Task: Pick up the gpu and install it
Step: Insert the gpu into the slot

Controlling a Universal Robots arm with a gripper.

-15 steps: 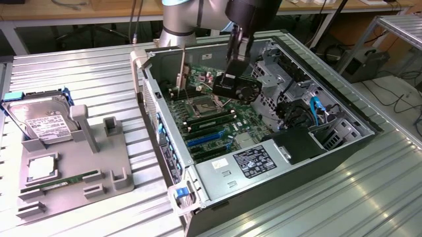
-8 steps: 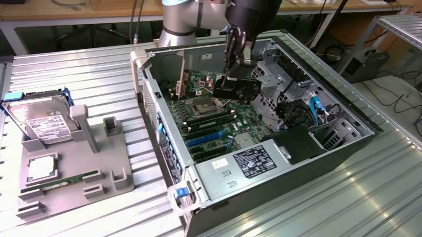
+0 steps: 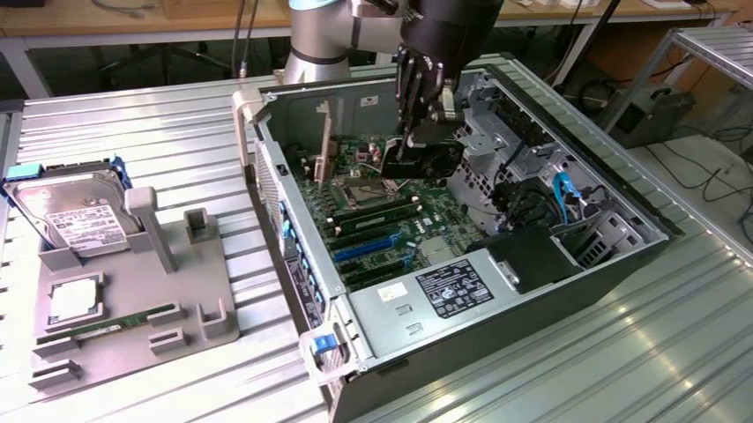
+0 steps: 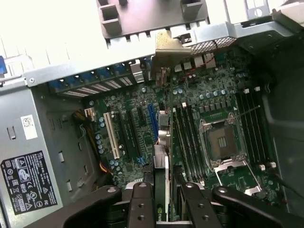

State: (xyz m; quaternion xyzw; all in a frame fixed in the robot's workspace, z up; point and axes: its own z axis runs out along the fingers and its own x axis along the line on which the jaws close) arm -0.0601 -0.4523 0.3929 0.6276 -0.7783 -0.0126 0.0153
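Over the motherboard: the gpu (image 3: 426, 162) is held on edge inside the open computer case (image 3: 257, 167), above the green motherboard (image 3: 383, 220). Whether its lower edge touches a slot cannot be told.
Pincer: the pincer (image 3: 414, 141) is clenched on the gpu. In the wrist view its black fingers (image 4: 142, 204) are pressed against the two faces of the card.
Gpu, shape and material: it is seen edge-on from the wrist as a thin, flat green board. In the exterior view a black round fan housing is shown on one face.
Gpu, long axis: the card is laid level along the motherboard, running from the pincer toward the slotted rear wall at the exterior view's left. A pale metal bracket (image 4: 167, 47) is carried at that end, just beside the wall. The fan face is turned toward the exterior camera.
Case: it is made of grey sheet metal with perforated panels and is laid on its side with the open face up.
Socket: a square, silver-framed CPU socket (image 3: 362, 189) is seen near the card.
Power supply: a grey metal box with a black label (image 3: 453, 286) is set at the near end of the case.
Desk: the ribbed metal desk (image 3: 612, 352) is formed of long parallel slats.
Holder: a grey blocky fixture (image 3: 176, 291) is placed near the case, at the exterior view's left.
Hard drive: a boxy drive with a white label (image 3: 77, 216) is propped tilted in the fixture.
RAM stick: a narrow green stick (image 3: 112, 322) is laid flat in a groove of the fixture.
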